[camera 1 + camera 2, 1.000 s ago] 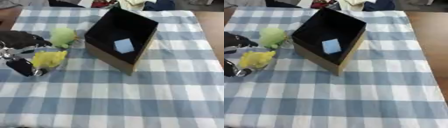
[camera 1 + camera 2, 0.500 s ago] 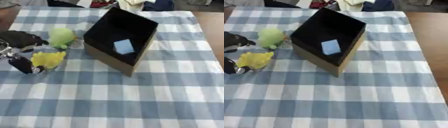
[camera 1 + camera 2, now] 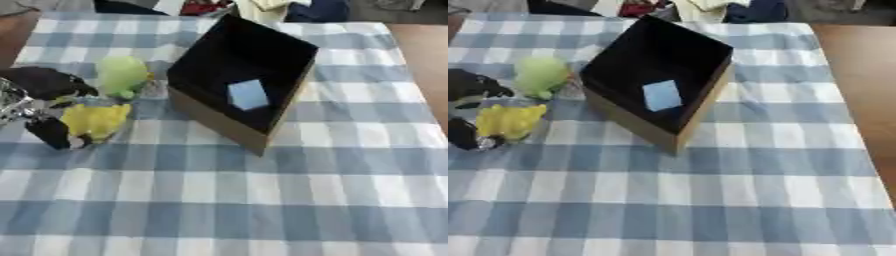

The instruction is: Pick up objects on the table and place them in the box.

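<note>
An open cardboard box [image 3: 214, 118] with a dark inside stands on the blue checked tablecloth and holds a light blue flat piece [image 3: 248, 94]. Left of it lie a light green soft object [image 3: 122, 75] and, nearer, a yellow soft object [image 3: 94, 120]. My left hand [image 3: 48, 100] comes in from the left edge, its black fingers spread open around the yellow object, thumb [image 3: 49, 133] below and fingers above it. The right hand shows in neither view.
Clothes and dark items [image 3: 262, 6] lie beyond the table's far edge. A brown wooden surface [image 3: 859, 75] runs along the right side of the cloth. The checked cloth [image 3: 262, 200] stretches wide in front of the box.
My left hand and the yellow object have stayed at nearly the same spot beside the green object; the hand has shifted slightly. The box has not moved.
</note>
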{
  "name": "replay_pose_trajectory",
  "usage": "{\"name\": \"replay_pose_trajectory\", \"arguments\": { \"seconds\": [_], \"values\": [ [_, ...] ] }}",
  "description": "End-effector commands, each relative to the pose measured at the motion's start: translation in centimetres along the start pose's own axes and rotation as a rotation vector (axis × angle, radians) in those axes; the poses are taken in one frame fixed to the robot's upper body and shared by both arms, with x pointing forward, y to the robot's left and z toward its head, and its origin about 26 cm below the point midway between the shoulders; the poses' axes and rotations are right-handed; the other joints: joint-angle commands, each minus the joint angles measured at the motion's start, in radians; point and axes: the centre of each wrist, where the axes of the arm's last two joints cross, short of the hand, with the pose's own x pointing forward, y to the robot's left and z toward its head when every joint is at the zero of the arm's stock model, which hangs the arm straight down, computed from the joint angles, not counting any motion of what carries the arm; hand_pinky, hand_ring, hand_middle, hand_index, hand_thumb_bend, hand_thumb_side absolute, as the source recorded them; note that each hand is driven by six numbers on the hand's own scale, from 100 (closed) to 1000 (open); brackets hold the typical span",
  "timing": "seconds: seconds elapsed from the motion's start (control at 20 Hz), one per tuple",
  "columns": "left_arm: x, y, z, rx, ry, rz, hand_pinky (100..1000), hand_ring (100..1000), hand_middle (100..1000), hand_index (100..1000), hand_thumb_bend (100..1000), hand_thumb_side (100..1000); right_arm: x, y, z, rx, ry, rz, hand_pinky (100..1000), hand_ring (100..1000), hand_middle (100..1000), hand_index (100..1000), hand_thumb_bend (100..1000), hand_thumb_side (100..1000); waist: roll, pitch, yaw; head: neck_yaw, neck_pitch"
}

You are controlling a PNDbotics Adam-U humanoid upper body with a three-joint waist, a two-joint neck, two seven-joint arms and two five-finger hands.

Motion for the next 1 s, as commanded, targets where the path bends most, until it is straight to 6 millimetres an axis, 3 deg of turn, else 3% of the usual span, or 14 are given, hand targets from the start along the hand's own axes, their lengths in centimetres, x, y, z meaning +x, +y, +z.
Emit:
{"name": "replay_pose_trajectory", "arguments": {
  "seconds": [0.05,0.3,0.6,1.0],
  "values": [
    [-0.67,0.63,0.19,0.011,0.017,-0.015,859,869,827,967,369,457,0.89,-0.5,-0.82,-0.004,-0.04,0.005,968,904,775,822,100,644,0.004,-0.017,0.0,0.002,-0.012],
    [-0.56,0.38,-0.06,0.012,0.007,-0.016,844,850,782,915,375,452,0.93,-0.46,-0.81,-0.005,-0.039,0.001,969,905,774,821,100,645,0.004,-0.014,-0.001,0.004,-0.016],
    [-0.34,0.25,-0.22,0.043,0.003,-0.031,806,790,643,814,352,406,0.96,-0.42,-0.77,-0.008,-0.037,-0.004,971,905,773,821,100,647,0.004,-0.013,-0.002,0.006,-0.021],
    [-0.18,0.09,-0.38,0.081,0.009,-0.034,736,713,520,715,256,258,0.97,-0.36,-0.68,-0.009,-0.031,-0.008,972,906,771,822,100,647,0.005,-0.013,-0.002,0.006,-0.024]
  ]
}}
